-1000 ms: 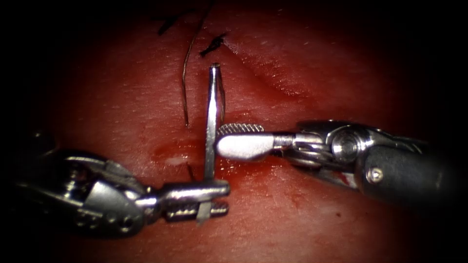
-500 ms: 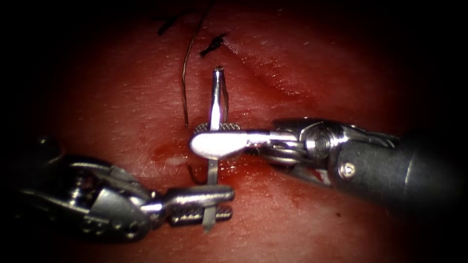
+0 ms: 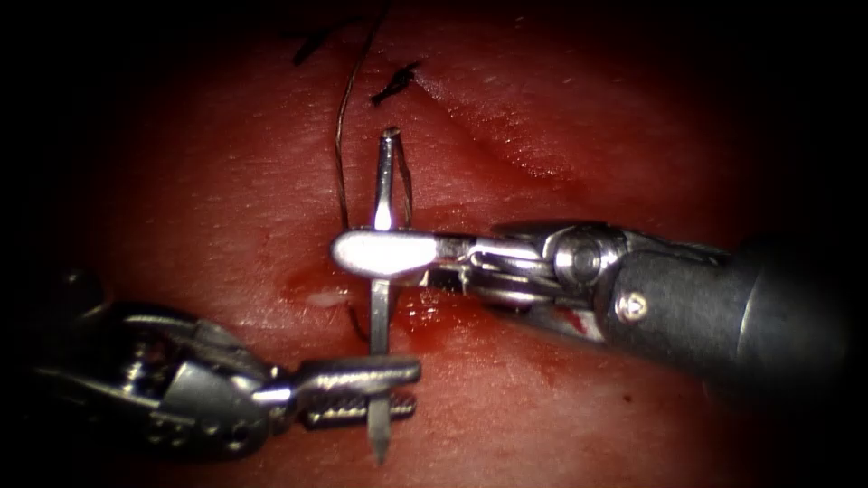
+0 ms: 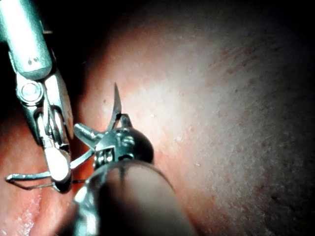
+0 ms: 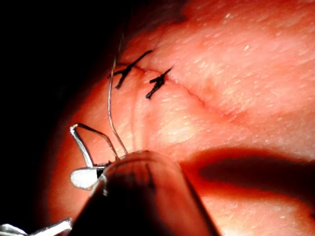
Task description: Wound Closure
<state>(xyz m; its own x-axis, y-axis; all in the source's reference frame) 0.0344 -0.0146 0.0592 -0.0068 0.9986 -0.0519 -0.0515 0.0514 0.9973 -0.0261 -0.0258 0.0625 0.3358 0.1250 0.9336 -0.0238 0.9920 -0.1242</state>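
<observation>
Left hand (image 3: 362, 387) and right hand (image 3: 380, 253) both grip needle (image 3: 381, 307) above tissue (image 3: 561, 117).

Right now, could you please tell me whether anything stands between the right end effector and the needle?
Nothing visible does: the right end effector lies across the needle at mid-curve. The left end effector holds the needle near its pointed end, and the needle looks clear of the tissue.
</observation>
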